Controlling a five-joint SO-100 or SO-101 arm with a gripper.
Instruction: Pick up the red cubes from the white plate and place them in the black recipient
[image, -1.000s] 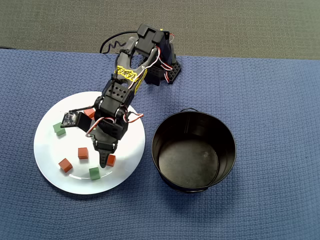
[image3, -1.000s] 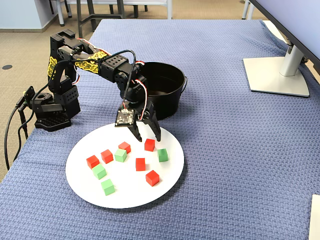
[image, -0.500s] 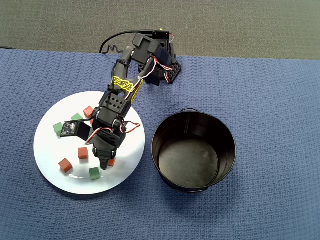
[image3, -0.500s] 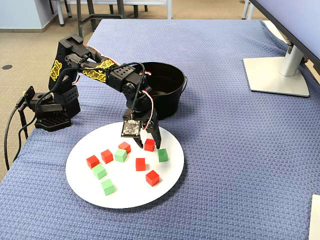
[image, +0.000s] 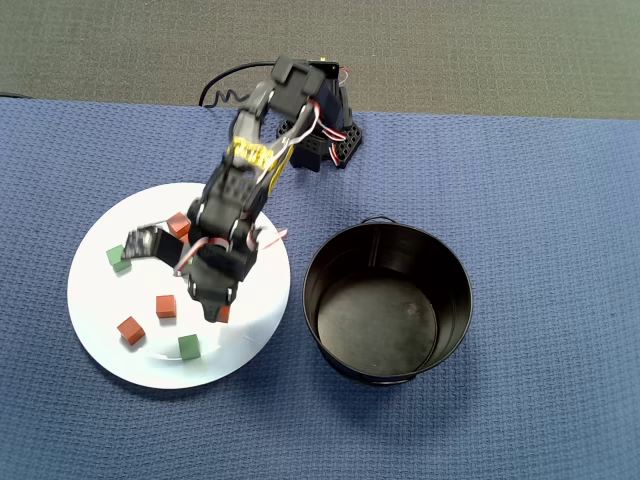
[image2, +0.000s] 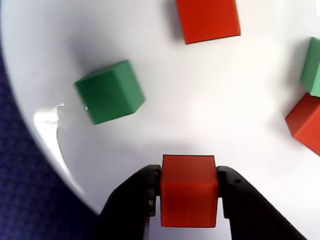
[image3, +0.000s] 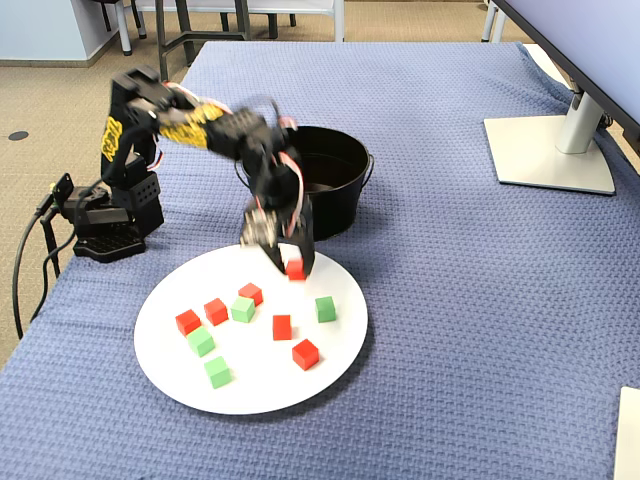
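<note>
Red and matte, the held cube (image2: 188, 190) sits squarely between your black jaws in the wrist view, clamped on two opposite faces. Half a second ago it was still resting on the white plate (image3: 170, 300) with the jaws set around it; now, in the fixed view, the gripper (image3: 293, 266) has lifted it (image3: 295, 268) just clear of the glossy surface, and the arm (image3: 190, 125) is blurred with motion. The overhead view shows the gripper (image: 217, 312) a little closer to the arm's base than before.

You can read no brand or lettering; the yellow patterned band (image: 250, 152) on the arm is too blurred to make out.

On the plate, the fixed view shows five more red cubes (image3: 282, 326), sharp-edged and dull-finished, scattered among four same-sized green cubes (image3: 325, 308). None of these has shifted. The plate is round, shallow-rimmed and shiny, catching a streak of glare near its edge in the wrist view.

Beyond the plate, the black recipient (image3: 345, 195) stands just beside its far rim: a tall-sided round metal pot with a thin wire handle, and in the overhead view its dark, reflective bottom (image: 377, 325) holds no cubes. Everything rests on your counter's blue waffle-weave cloth (image3: 480, 300), with a grey monitor foot (image3: 550, 150) at the far right.
</note>
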